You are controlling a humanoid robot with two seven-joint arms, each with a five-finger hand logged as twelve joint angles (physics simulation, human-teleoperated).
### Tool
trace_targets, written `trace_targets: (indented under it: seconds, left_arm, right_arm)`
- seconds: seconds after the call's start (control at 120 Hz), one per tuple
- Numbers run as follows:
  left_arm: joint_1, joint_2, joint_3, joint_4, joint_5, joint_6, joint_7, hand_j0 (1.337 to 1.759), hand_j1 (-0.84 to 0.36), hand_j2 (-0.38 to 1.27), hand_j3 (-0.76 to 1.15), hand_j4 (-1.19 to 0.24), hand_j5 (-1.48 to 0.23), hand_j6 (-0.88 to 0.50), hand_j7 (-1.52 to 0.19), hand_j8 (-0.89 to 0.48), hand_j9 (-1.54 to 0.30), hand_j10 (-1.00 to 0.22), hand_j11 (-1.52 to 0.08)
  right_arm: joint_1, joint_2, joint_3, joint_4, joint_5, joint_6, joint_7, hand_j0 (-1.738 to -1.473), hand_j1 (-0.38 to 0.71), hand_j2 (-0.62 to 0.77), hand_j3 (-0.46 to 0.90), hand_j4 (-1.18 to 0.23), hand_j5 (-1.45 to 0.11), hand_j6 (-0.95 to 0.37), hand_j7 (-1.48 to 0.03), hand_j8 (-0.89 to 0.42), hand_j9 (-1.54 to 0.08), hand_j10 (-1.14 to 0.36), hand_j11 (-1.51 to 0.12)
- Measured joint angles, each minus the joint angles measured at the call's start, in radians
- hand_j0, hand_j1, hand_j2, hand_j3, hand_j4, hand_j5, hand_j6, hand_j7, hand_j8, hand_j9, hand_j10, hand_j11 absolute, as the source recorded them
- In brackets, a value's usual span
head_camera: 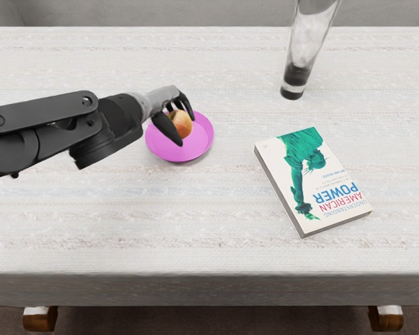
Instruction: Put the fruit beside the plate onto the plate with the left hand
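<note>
A magenta plate [195, 148] lies on the table left of centre. Above it my left hand [176, 118] has its dark fingers curled round a reddish-yellow fruit [183, 123]. The fruit is over the plate's upper middle part; whether it touches the plate I cannot tell. The left arm, black and bulky, comes in from the left edge. No right arm shows.
A book [313, 179] with a teal and white cover lies flat to the right of the plate. A tall dark glass bottle [302, 52] stands at the back right. The pale table [126, 237] runs the full width, its front edge near the bottom.
</note>
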Motion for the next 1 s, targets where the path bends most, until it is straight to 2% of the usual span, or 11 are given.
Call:
trace_targets:
  seconds: [0.117, 0.208, 0.292, 0.375, 0.45, 0.6, 0.717, 0.75, 0.783, 0.883, 1.0]
  left_arm:
    - [-0.01, -0.054, -0.009, 0.097, -0.002, -0.035, 0.0, 1.649, -0.29, 0.26, 0.0, -0.58, -0.97, -0.35, -0.98, -0.35, -1.02, -0.69, -1.03]
    - [-0.011, -0.082, -0.014, 0.171, -0.004, -0.059, 0.001, 1.649, -0.25, 0.2, 0.0, -0.6, -0.98, -0.37, -0.99, -0.36, -1.03, -0.71, -1.03]
    - [-0.009, -0.12, -0.018, 0.23, -0.006, -0.076, 0.0, 1.65, -0.27, 0.31, 0.0, -0.61, -0.99, -0.38, -1.0, -0.37, -1.03, -0.74, -1.02]
    - [-0.009, -0.129, -0.02, 0.264, -0.008, -0.086, 0.0, 1.651, -0.3, 0.43, 0.0, -0.62, -0.99, -0.37, -1.01, -0.36, -1.03, -0.75, -1.02]
    - [-0.009, -0.129, -0.021, 0.278, -0.008, -0.09, 0.0, 1.652, -0.31, 0.42, 0.0, -0.61, -0.96, -0.37, -0.97, -0.37, -0.99, -0.74, -0.98]
    - [-0.006, -0.135, -0.023, 0.285, -0.004, -0.046, 0.0, 1.655, -0.1, 0.23, 0.0, -0.4, -0.6, -0.29, -0.61, -0.28, -0.62, -0.47, -0.61]
    - [-0.008, -0.134, -0.023, 0.284, -0.004, -0.029, 0.0, 1.656, 0.02, 0.14, 0.0, -0.29, -0.42, -0.23, -0.42, -0.22, -0.43, -0.33, -0.43]
    - [-0.008, -0.118, -0.028, 0.273, -0.006, -0.027, 0.001, 1.657, 0.05, 0.12, 0.0, -0.26, -0.38, -0.21, -0.38, -0.21, -0.39, -0.29, -0.39]
    - [-0.007, -0.038, -0.045, 0.238, -0.025, -0.027, 0.001, 1.657, 0.08, 0.11, 0.0, -0.24, -0.35, -0.2, -0.35, -0.2, -0.35, -0.27, -0.35]
    - [-0.014, 0.233, -0.096, 0.037, -0.148, -0.051, 0.0, 1.657, 0.13, 0.08, 0.0, -0.19, -0.27, -0.16, -0.27, -0.16, -0.27, -0.21, -0.27]
    - [-0.006, 0.381, -0.172, -0.094, -0.422, -0.261, 0.001, 1.658, 0.16, 0.05, 0.0, -0.16, -0.22, -0.14, -0.22, -0.14, -0.22, -0.17, -0.22]
  right_arm:
    - [0.005, 0.0, 0.0, 0.0, 0.0, 0.0, 0.0, -1.658, -0.35, 0.0, 0.0, 0.0, 0.0, 0.0, 0.0, 0.0, 0.0, 0.0, 0.0]
    - [0.006, 0.0, 0.0, 0.0, 0.0, 0.0, 0.0, -1.658, -0.35, 0.0, 0.0, 0.0, 0.0, 0.0, 0.0, 0.0, 0.0, 0.0, 0.0]
    - [0.007, 0.0, 0.0, 0.0, 0.0, 0.0, 0.0, -1.658, -0.35, 0.0, 0.0, 0.0, 0.0, 0.0, 0.0, 0.0, 0.0, 0.0, 0.0]
    - [0.007, 0.0, 0.0, 0.0, 0.0, 0.0, 0.0, -1.658, -0.35, 0.0, 0.0, 0.0, 0.0, 0.0, 0.0, 0.0, 0.0, 0.0, 0.0]
    - [0.007, 0.0, 0.0, 0.0, 0.0, 0.0, 0.0, -1.658, -0.35, 0.0, 0.0, 0.0, 0.0, 0.0, 0.0, 0.0, 0.0, 0.0, 0.0]
    - [0.008, 0.0, 0.0, 0.0, 0.0, 0.0, 0.0, -1.658, -0.35, 0.0, 0.0, 0.0, 0.0, 0.0, 0.0, 0.0, 0.0, 0.0, 0.0]
    - [0.008, 0.0, 0.0, 0.0, 0.0, 0.0, 0.0, -1.658, -0.35, 0.0, 0.0, 0.0, 0.0, 0.0, 0.0, 0.0, 0.0, 0.0, 0.0]
    - [0.008, 0.0, 0.0, 0.0, 0.0, 0.0, 0.0, -1.658, -0.35, 0.0, 0.0, 0.0, 0.0, 0.0, 0.0, 0.0, 0.0, 0.0, 0.0]
    - [0.008, 0.0, 0.0, 0.0, 0.0, 0.001, 0.0, -1.658, -0.35, 0.0, 0.0, 0.0, 0.0, 0.0, 0.0, 0.0, 0.0, 0.0, 0.0]
    - [0.008, 0.0, 0.002, 0.0, 0.001, 0.003, 0.001, -1.658, -0.35, 0.0, 0.0, 0.0, 0.0, 0.0, 0.0, 0.0, 0.0, 0.0, 0.0]
    - [0.007, 0.0, 0.002, 0.0, 0.001, 0.004, 0.001, -1.658, -0.35, 0.0, 0.0, 0.0, 0.0, 0.0, 0.0, 0.0, 0.0, 0.0, 0.0]
